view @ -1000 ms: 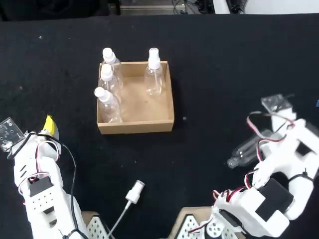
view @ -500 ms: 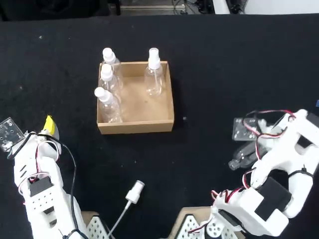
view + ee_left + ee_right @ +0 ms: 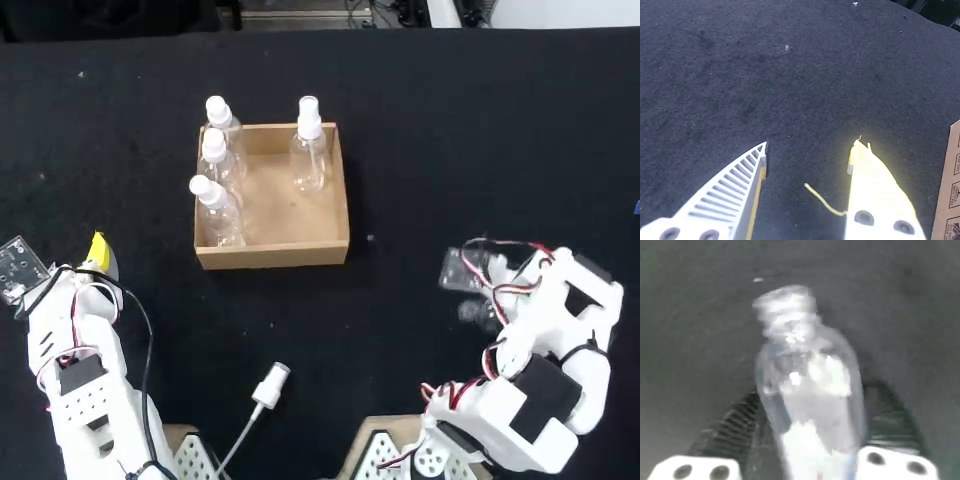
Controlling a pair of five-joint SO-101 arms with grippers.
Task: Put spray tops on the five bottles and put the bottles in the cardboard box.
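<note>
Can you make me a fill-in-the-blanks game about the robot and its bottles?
The cardboard box holds ____ bottles with spray tops on.
The bottle in the right gripper has no ____ on it.
A loose spray top lies on the ____, not in the box.
The left gripper has its jaws ____, with nothing between them.
Missing words: four; spray top; table; open.

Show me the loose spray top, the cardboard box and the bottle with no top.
spray top (image 3: 271, 386), high view, on its white head.
cardboard box (image 3: 272, 253), high view, on its front wall.
bottle (image 3: 810, 390), right wrist view, on its clear body.
</note>
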